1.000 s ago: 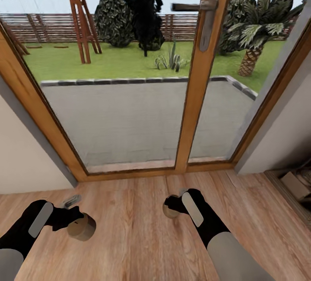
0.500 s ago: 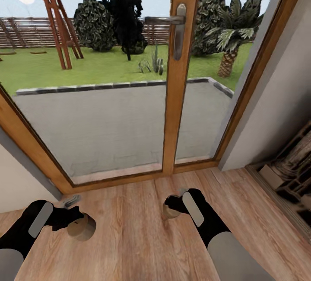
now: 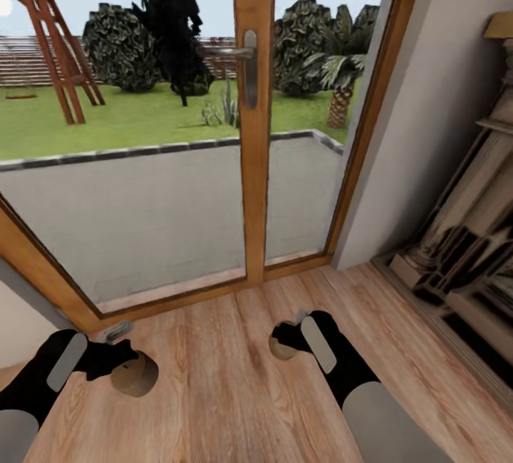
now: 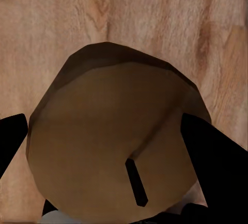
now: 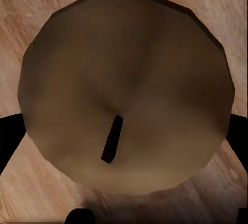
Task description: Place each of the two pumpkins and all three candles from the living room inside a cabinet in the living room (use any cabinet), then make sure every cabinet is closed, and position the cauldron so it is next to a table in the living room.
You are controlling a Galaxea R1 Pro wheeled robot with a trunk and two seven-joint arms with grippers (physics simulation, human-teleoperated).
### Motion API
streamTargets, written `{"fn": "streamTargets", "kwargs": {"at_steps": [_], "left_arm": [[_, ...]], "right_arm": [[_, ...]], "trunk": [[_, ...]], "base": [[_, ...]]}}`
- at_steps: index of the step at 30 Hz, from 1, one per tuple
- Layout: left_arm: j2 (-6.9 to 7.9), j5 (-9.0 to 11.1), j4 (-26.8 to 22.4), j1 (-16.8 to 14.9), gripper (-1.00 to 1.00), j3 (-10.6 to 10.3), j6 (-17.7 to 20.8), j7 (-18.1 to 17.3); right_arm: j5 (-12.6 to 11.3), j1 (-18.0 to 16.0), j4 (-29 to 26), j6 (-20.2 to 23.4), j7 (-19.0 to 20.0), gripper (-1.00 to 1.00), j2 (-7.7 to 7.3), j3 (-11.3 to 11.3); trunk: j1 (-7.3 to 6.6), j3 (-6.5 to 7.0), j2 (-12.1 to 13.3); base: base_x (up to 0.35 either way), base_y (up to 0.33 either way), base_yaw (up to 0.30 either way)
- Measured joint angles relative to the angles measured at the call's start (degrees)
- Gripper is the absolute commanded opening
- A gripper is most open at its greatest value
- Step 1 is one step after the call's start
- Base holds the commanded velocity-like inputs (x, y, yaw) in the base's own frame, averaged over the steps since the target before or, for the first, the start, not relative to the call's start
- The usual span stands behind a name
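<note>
Much of each candle is hidden in the head view, because the black claws cover them. Two candles can be counted, one in each claw. The left claw point(image 3: 122, 370) is clamped on the left candle point(image 3: 137, 375), whose tan body sticks out past the fingers toward the middle of the floor. The right claw point(image 3: 283, 343) is clamped on the right candle point(image 3: 282, 350), and only a small tan edge peeks out beside it. In the left wrist view, the left candle point(image 4: 116, 141) sits between two black fingers point(image 4: 217, 157), with its flat top and small dark wick facing the camera. In the right wrist view, the right candle point(image 5: 126, 89) is very big and close, and the fingers point(image 5: 10, 141) are cut off at the edges. Both arms reach forward and low over the wooden floor point(image 3: 228, 392). Ahead of the claws stands a glass door point(image 3: 253, 128) with a metal handle point(image 3: 242, 64). Off past the right claw is a grey carved fireplace point(image 3: 463, 249), cut off by the picture edge.
</note>
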Motion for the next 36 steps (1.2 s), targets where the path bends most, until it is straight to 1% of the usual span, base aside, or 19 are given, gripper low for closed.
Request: {"fn": "streamTargets", "kwargs": {"at_steps": [7,18,25,31,36], "left_arm": [[0.00,0.05,0.00,0.00,-1.00,0.04,0.00,0.00],[0.01,-0.02,0.00,0.00,-1.00,0.11,0.00,0.00],[0.04,0.00,0.00,0.00,-1.00,0.26,-0.04,0.00],[0.09,-0.01,0.00,0.00,-1.00,0.43,-0.07,-0.07],[0.09,0.09,0.00,0.00,-1.00,0.46,-0.01,-0.09]], "right_arm": [[0.04,0.00,-0.01,0.08,0.00,-1.00,0.01,0.07],[0.05,-0.02,0.10,0.09,0.00,-1.00,0.02,0.16],[0.06,0.00,0.12,0.16,0.00,-1.00,0.08,0.23],[0.10,-0.01,0.12,0.18,-0.04,-1.00,0.14,0.30],[0.17,0.00,0.11,0.15,-0.03,-1.00,0.16,0.32]], "trunk": [[-1.54,1.70,2.81],[-3.95,4.38,7.22],[-5.49,6.07,10.03],[-6.81,7.52,12.43],[-7.91,8.69,14.44]], "base": [[-0.199,0.000,-0.236],[-0.294,0.000,-0.236],[-0.056,0.000,-0.236],[-0.224,0.000,-0.236],[-0.067,0.000,-0.201]]}}
